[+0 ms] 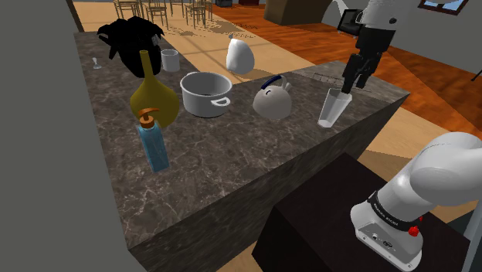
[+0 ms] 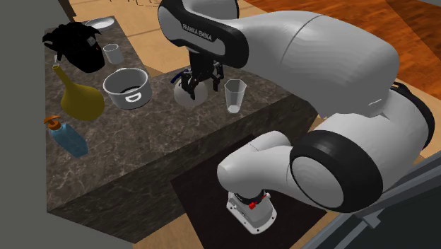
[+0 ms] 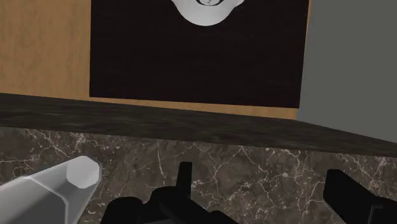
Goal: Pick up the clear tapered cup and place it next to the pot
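Note:
The clear tapered cup (image 1: pixel 334 108) stands upright near the counter's corner closest to the stand, wide mouth up (image 2: pixel 234 95). The grey pot (image 1: pixel 205 93) with its side handle sits mid-counter (image 2: pixel 128 88), well apart from the cup. My black gripper (image 1: pixel 349 83) hangs just above and slightly beyond the cup, pointing down at the counter (image 2: pixel 193 90). In the wrist view the gripper (image 3: pixel 264 191) is open, its fingers (image 3: pixel 184 179) apart over bare marble. The cup (image 3: pixel 57 188) lies outside the gap, beside one finger and not touched.
Between cup and pot sits a grey round kettle (image 1: pixel 272 100) with a dark handle. A yellow long-necked vase (image 1: pixel 153 96), a blue soap bottle (image 1: pixel 154 145), a small cup (image 1: pixel 170 59), a white rounded object (image 1: pixel 239 56) and a black shape (image 1: pixel 130 39) occupy the far side. The counter edge (image 3: pixel 191 121) runs close by.

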`<state>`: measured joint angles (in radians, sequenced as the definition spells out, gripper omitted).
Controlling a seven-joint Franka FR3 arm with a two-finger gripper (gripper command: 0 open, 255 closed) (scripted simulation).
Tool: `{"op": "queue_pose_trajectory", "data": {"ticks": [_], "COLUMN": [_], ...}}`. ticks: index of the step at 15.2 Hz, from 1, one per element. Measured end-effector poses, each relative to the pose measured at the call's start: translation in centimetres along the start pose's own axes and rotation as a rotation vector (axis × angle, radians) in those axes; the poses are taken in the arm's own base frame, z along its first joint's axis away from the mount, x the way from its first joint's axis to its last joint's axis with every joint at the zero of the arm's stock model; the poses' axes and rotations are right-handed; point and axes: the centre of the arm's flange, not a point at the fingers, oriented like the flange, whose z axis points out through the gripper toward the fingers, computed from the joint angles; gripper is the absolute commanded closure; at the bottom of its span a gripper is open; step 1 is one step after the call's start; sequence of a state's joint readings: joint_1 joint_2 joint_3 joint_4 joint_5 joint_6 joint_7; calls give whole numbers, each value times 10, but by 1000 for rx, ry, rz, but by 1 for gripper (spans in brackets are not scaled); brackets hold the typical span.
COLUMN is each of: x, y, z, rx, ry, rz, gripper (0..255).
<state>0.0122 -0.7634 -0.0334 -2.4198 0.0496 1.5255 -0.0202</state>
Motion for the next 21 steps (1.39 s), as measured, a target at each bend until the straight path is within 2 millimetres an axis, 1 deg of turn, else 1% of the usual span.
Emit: {"op": "queue_pose_trajectory", "data": {"ticks": [2,4,5,7,9,10,11,15,18,20,21], "x": [4,11,16,29,36,45,50,70,89,101,104], "y": [3,15,24,42,56,67,76,109,142,156,161], "z": [3,13,16,32,41,44,52,74,89,99,104], "rx": [-4,-17,-25,-42,-60,-69,-77,-112,-138,-155,-159], "ry": [2,11,17,28,41,47,52,76,94,106,109], "rz": [2,7,10,16,22,25,28,39,49,54,55], "gripper": [0,0,0,0,0,0,0,0,0,0,0]}}
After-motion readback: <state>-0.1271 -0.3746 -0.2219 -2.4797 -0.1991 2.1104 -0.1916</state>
